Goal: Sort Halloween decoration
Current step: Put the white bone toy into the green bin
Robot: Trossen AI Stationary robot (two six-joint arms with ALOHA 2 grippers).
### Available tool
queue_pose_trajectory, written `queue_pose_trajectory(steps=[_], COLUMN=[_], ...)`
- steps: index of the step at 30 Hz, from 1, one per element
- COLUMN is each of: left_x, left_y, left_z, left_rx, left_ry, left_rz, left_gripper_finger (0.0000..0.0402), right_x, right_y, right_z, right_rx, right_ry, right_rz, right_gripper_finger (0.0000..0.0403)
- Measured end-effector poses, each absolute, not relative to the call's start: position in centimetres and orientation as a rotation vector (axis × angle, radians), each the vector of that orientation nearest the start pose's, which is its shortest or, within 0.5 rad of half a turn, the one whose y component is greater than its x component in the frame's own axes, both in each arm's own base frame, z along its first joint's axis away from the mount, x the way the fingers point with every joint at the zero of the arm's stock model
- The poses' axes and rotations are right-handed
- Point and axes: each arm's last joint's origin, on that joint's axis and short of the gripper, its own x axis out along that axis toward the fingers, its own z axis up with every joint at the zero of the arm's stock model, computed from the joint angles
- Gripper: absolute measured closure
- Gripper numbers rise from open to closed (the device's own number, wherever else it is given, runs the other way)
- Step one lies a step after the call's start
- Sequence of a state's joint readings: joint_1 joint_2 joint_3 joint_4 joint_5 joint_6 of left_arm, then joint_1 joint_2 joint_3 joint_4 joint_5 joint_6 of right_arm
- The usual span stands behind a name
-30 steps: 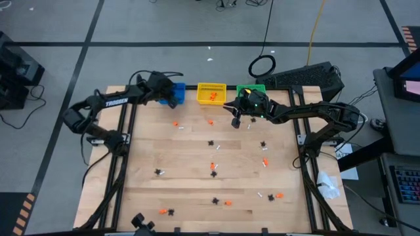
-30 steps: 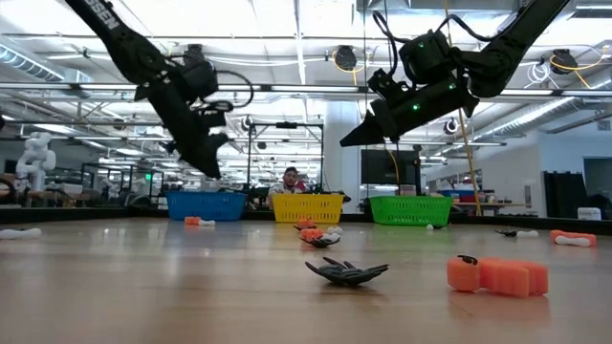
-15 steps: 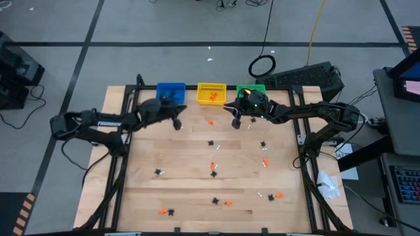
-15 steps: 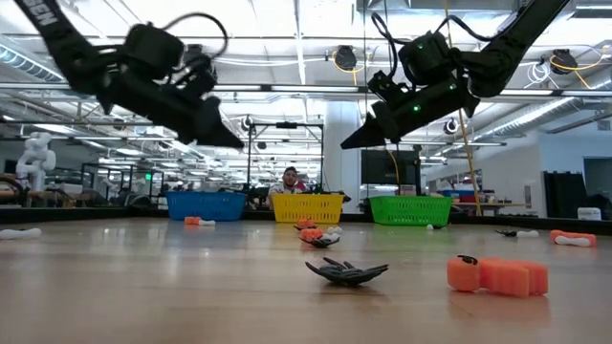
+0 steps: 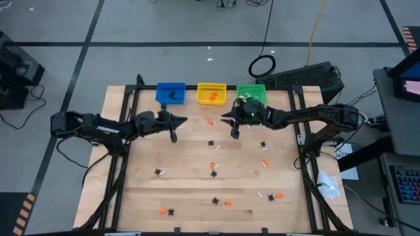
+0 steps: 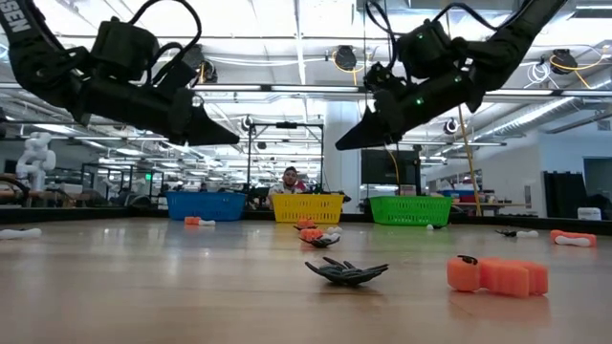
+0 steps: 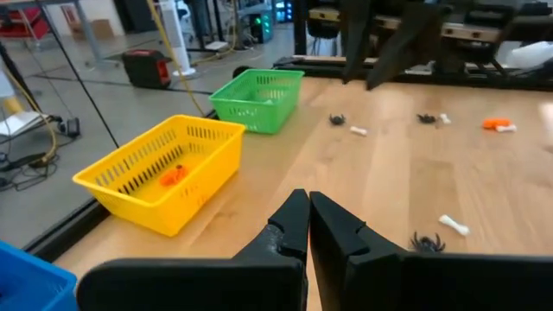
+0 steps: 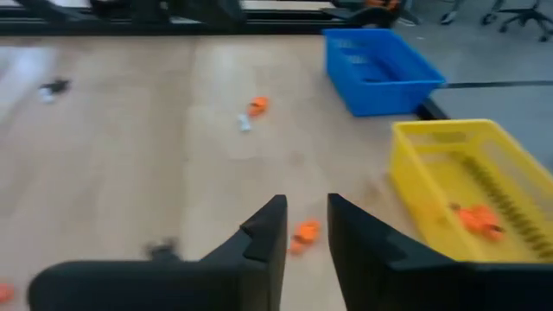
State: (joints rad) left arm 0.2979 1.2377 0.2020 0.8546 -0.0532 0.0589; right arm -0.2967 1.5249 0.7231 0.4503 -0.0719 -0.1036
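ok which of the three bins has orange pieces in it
The yellow bin, the middle of the three. Orange pieces lie inside it; the blue bin holds something dark, and no orange shows in the green bin.

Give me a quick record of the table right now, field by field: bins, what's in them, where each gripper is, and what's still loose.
bins: blue bin, yellow bin, green bin, in a row along the far edge
blue bin contents: a dark piece
yellow bin contents: orange trinket
left gripper: shut, empty, above the table near the blue bin
right gripper: slightly open, empty, above the table near the green bin
loose trinkets: black, orange and white pieces scattered over the table
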Motion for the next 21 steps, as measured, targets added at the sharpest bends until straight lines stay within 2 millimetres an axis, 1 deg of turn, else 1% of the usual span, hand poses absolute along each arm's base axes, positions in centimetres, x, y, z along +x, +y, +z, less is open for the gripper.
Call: queue_pose_trajectory(steps=[2,6,11,15,17,20,21], left_x=[19.6,19.6,19.6,19.6,19.6,19.6,19.6], left_y=[6.1,6.1,6.1,6.1,6.1,6.1,6.1], left_z=[15.6,15.7,15.7,15.7,15.7,15.7,15.7], left_rx=[0.038,0.046,0.04,0.04,0.04,0.042,0.047], left_ry=[0.189,0.176,0.17,0.17,0.17,0.171,0.172], left_rz=[0.339,0.339,0.34,0.34,0.34,0.34,0.34], left_gripper_finger=[0.0391,0.0391,0.0391,0.0391,0.0391,0.0391,0.0391], right_x=[30.2,30.6,30.6,30.6,30.8,32.2,32.6], right_y=[-7.7,-5.0,-2.1,-1.3,-1.3,-1.3,-1.4], right_z=[19.9,19.3,18.3,18.1,18.5,19.2,19.2], right_rx=[-0.024,0.006,0.022,0.007,-0.008,-0.03,-0.039], right_ry=[0.361,0.424,0.519,0.547,0.576,0.611,0.637], right_rz=[-0.189,-0.13,-0.039,-0.011,-0.005,0.003,0.01], right_gripper_finger=[0.0302,0.0266,0.0239,0.0234,0.0235,0.0239,0.024])
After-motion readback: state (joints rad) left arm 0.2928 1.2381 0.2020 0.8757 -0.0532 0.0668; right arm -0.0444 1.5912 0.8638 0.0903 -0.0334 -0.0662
